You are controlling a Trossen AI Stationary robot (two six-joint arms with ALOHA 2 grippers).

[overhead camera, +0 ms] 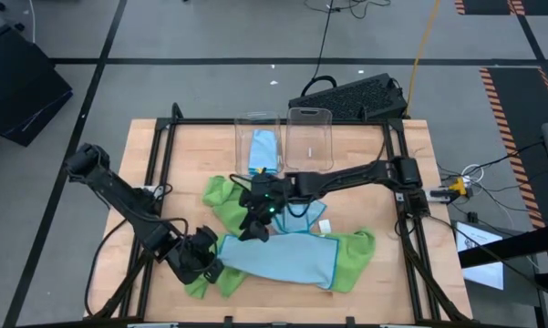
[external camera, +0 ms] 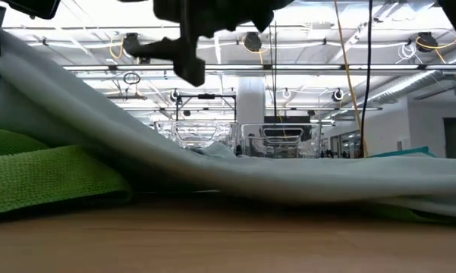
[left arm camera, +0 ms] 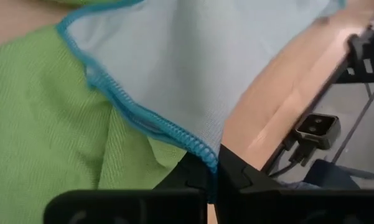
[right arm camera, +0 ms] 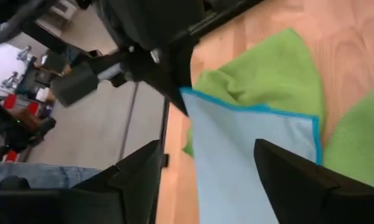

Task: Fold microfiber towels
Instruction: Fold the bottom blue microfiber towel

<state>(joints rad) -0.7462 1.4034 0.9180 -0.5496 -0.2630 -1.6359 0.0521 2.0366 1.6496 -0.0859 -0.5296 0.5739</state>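
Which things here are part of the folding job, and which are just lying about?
Job: blue towel, green towels, left pincer shut on the blue towel's corner, right pincer open above it.
Lying about: two bins, black case.

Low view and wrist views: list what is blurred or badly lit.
Low view: the light blue towel fills the foreground, soft-edged, its underside shadowed; ceiling lights glare behind. Left wrist view: left tool is dark, towel weave sharp. Right wrist view: right tool fingers are blurred silhouettes.
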